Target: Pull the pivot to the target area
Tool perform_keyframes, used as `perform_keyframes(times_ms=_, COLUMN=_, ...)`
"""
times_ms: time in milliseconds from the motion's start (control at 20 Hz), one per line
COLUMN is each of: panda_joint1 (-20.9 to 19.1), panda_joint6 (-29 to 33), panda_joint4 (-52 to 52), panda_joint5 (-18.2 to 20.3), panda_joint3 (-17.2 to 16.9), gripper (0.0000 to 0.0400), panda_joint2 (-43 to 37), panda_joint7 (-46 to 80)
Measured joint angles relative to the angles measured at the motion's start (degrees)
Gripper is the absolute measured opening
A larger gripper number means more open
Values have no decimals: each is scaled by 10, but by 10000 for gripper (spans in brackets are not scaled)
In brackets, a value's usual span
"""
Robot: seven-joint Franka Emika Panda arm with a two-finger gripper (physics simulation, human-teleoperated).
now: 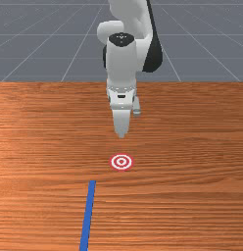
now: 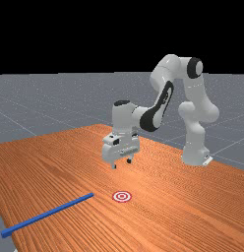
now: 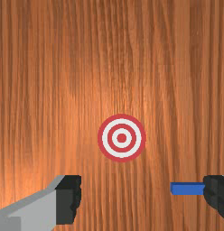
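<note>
Far view. Item: one white and grey arm, reaching from its base at the far view's right toward the left. Item: one two-finger gripper, hanging above the orange-brown wooden table, fingers standing apart and pointing down. Item: one target, round, red and white, lying flat on the wood. Item: one blue bar, long and straight, lying on the table; its nearer end is resting near the target, while its other end is reaching the table's edge at the far view's left.

Front view. The gripper is hovering between the arm's base side and the target, above the wood. The bar is lying to the front view's left of the target and running down to the bottom edge, slightly slanted.

Wrist view. The gripper is keeping its fingers wide apart. The target is showing ahead of the gap; the blue bar's end is appearing just beside one finger, which is partly covering it.
</note>
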Motion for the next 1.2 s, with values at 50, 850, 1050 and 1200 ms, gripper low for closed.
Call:
perform_keyframes(times_ms=50, panda_joint1=0, panda_joint6=-98, panda_joint4=38, panda_joint5=0, panda_joint3=0, gripper=243, panda_joint2=-18, panda_joint7=0)
perform_keyframes(times_ms=850, panda_joint1=3, panda_joint6=-406, panda_joint4=335, panda_joint5=-18, panda_joint3=-4, gripper=399, panda_joint2=-62, panda_joint7=10)
perform_keyframes(times_ms=1050, panda_joint1=4, panda_joint6=-413, panda_joint4=356, panda_joint5=-17, panda_joint3=-3, gripper=400, panda_joint2=-47, panda_joint7=10)
perform_keyframes(times_ms=1200, panda_joint1=0, panda_joint6=-413, panda_joint4=358, panda_joint5=-2, panda_joint3=-2, gripper=400, panda_joint2=-45, panda_joint7=4)
